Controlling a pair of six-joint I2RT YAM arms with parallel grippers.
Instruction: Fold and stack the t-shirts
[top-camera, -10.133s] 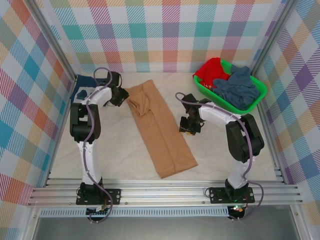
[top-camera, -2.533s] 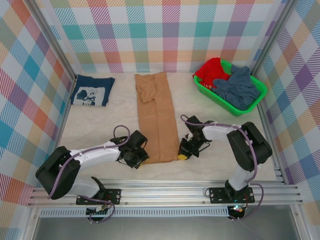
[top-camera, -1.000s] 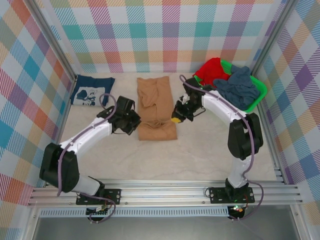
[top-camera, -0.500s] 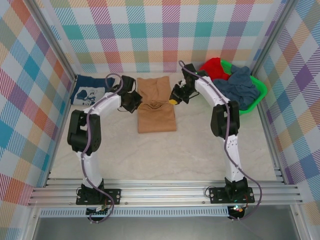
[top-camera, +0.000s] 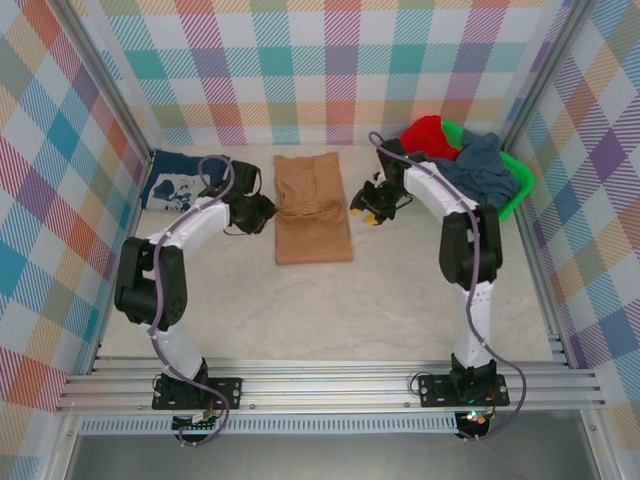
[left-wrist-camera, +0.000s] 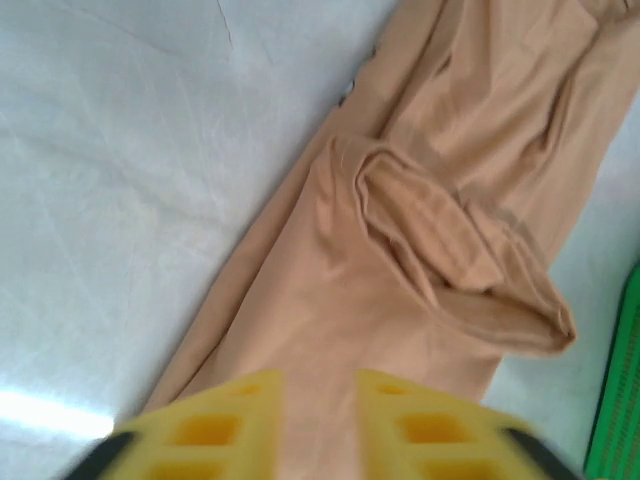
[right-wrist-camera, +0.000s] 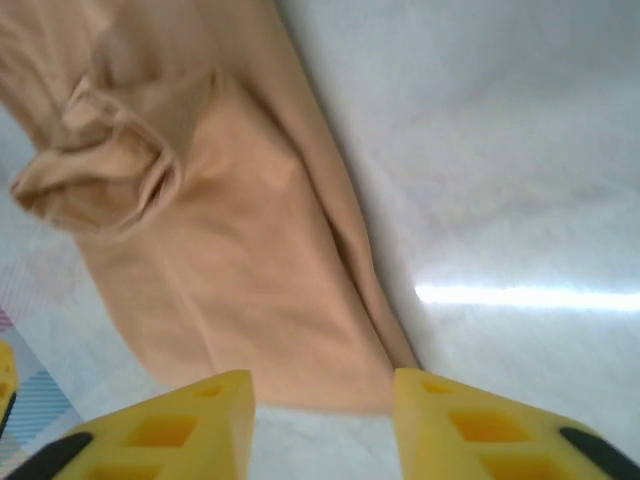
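Observation:
The tan-orange t-shirt (top-camera: 312, 208) lies folded into a rectangle at the back middle of the table, with a bunched fold across its upper half. A navy t-shirt (top-camera: 180, 185) with a white graphic lies folded at the back left. My left gripper (top-camera: 262, 212) hovers at the tan shirt's left edge, apart from it. In the left wrist view its yellow fingers (left-wrist-camera: 215, 430) stand slightly open over the tan cloth (left-wrist-camera: 420, 200), and the left gripper (left-wrist-camera: 320, 395) holds nothing. My right gripper (top-camera: 366, 208) is just right of the shirt. Open and empty, that right gripper (right-wrist-camera: 322, 395) looks down on the shirt's edge (right-wrist-camera: 230, 270).
A green basket (top-camera: 522, 185) at the back right holds a red garment (top-camera: 428, 135) and blue-grey clothes (top-camera: 480, 160); the right arm reaches past it. Checked walls close in the table on three sides. Bare table spreads in front of the tan shirt.
Both grippers carried the tan shirt's near end toward the back, folding it over itself. They have since opened, let go of the cloth and drawn a little out to either side.

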